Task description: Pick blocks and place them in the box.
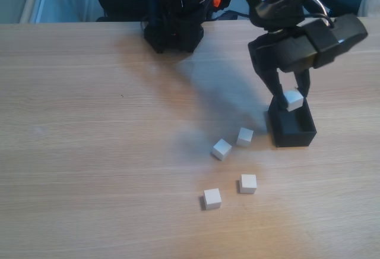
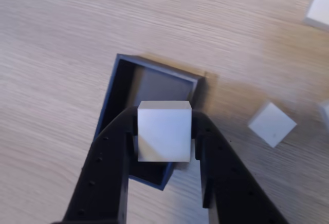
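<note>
Box (image 2: pixel 121 88): black, open-topped, rectangular; sits on the wooden counter (image 1: pixel 89 122) directly beneath the hand (image 2: pixel 164 139). In the wrist view its long axis runs from the lower edge up toward the top, tilted slightly rightward.

Hand: black, two-fingered, clamped on one white block (image 2: pixel 164 137), a finger pressing each side face; block tilted, held above the box's open top.

Loose blocks, fixed view, all left of the box: one (image 1: pixel 244 136) nearest it, one (image 1: pixel 221 149) beside that, one (image 1: pixel 248 183) and one (image 1: pixel 212 198) lower down.
</note>
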